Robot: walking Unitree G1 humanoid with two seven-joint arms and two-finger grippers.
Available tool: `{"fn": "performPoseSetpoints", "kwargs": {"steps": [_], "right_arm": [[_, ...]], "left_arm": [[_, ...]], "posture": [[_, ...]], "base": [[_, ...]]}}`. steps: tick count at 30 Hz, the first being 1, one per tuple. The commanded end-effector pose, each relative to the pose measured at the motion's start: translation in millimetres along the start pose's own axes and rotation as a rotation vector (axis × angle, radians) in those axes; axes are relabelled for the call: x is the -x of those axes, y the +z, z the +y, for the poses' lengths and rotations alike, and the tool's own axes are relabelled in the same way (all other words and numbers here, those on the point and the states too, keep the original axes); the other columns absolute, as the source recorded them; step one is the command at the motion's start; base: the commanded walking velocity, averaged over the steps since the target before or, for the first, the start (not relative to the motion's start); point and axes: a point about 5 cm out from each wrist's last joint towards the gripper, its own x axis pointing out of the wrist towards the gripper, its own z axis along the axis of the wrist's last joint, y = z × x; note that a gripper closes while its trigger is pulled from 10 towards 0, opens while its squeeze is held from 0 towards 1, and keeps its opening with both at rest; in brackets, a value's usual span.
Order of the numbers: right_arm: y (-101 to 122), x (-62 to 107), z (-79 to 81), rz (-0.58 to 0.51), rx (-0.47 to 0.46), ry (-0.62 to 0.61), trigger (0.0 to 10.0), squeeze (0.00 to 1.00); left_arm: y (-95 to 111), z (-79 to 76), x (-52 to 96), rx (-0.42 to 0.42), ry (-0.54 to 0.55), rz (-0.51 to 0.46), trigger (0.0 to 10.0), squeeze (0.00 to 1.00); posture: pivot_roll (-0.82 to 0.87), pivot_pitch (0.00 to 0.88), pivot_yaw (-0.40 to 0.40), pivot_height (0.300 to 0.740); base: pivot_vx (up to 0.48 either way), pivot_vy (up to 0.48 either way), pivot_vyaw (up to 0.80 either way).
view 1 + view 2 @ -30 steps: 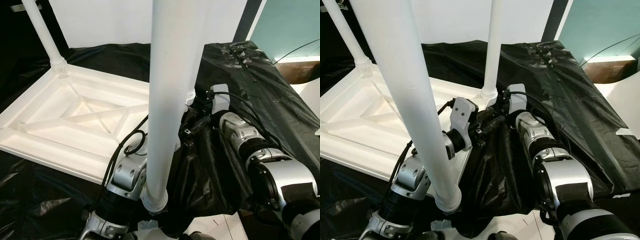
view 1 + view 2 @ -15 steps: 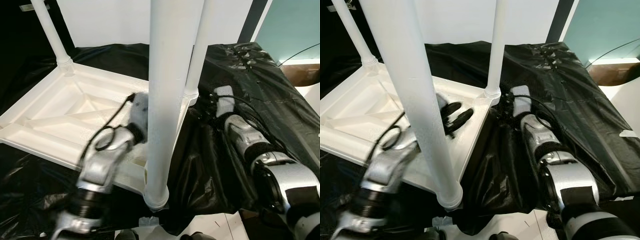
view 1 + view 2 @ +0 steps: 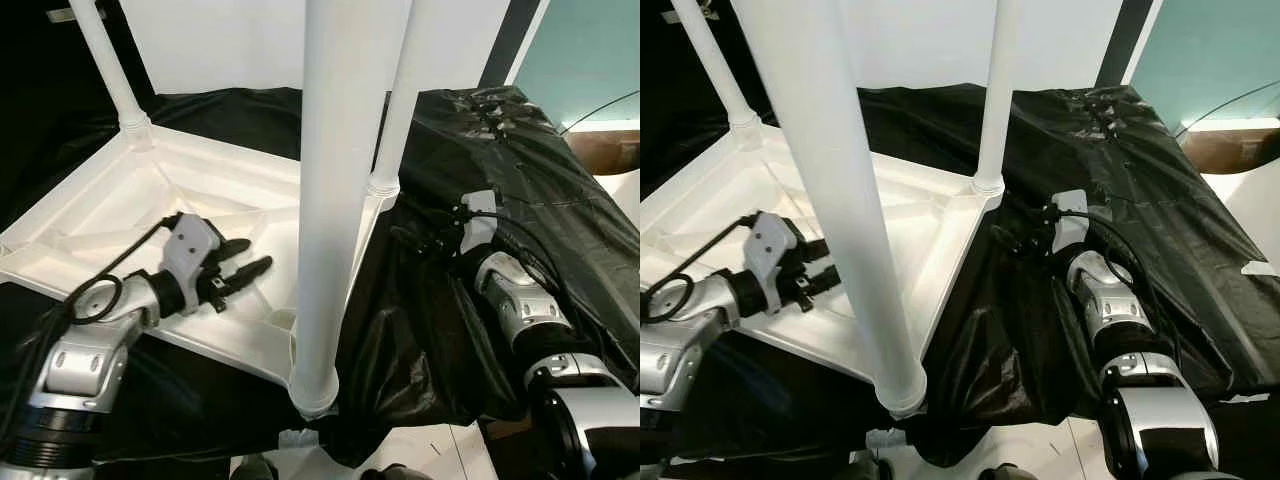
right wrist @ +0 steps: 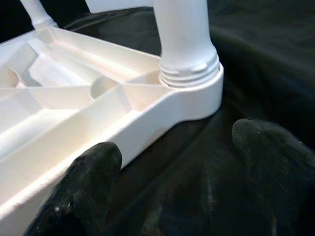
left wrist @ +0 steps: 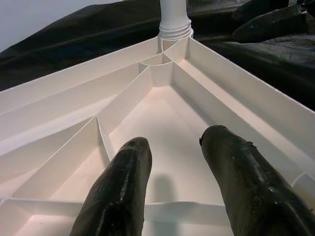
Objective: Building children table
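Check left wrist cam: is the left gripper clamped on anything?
No. The left gripper is open, its fingers apart over the bare ribbed underside of the white tabletop.

I see a raised surface draped in crinkled black plastic sheeting [image 3: 520,190], taped at the far seam. Directly on it lies the white tabletop [image 3: 110,215], upside down with ribbed underside up, three legs [image 3: 335,180] standing upright from its corners. Sheeting hangs over the near edge down to a pale floor [image 3: 1040,450].
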Motion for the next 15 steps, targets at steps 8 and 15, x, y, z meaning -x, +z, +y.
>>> {"fn": "performPoseSetpoints", "kwargs": {"steps": [8, 15], "right_arm": [[2, 24.8, 17.8, -0.002, -0.014, 0.149, 10.0, 0.00], [5, 38.9, 32.9, -0.008, -0.051, 0.203, 10.0, 0.00]], "left_arm": [[-18, 0.3, 51.0, 0.076, -0.290, 0.173, 10.0, 1.00], [-20, 1.1, 55.2, -0.023, -0.288, 0.229, 10.0, 0.00]], "posture": [[0.10, 0.071, -0.042, 0.740], [0.11, 0.065, -0.046, 0.740]], "base": [[0.000, 0.000, 0.00], [0.000, 0.000, 0.00]]}}
